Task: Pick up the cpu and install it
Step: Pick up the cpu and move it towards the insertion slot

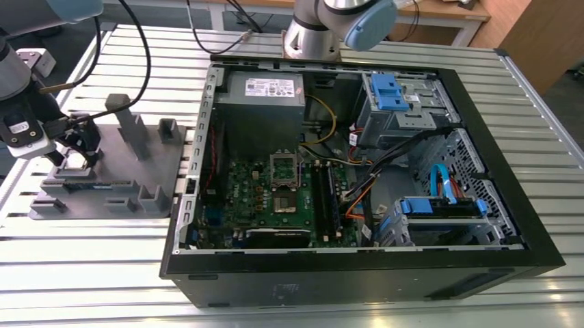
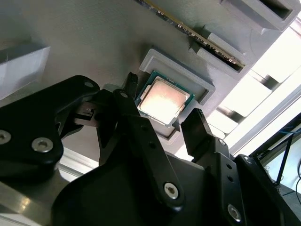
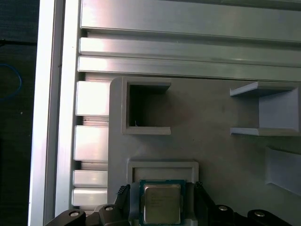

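Silver-topped cpu (image 2: pixel 164 102) seated flat in its square pocket on the grey tray (image 2: pixel 94 42), which lies at the exterior view's left, beside the open computer case (image 1: pixel 365 171). Gripper (image 2: pixel 163 96) released, its two black fingers (image 2: pixel 197 123) straddling the chip on opposite sides, close to its edges but apparently not yet pressing them. For a clean grasp, the fingers should likely be centred on the chip, kept level, closed evenly on the thin dark rim, and drawn straight out of the pocket walls.
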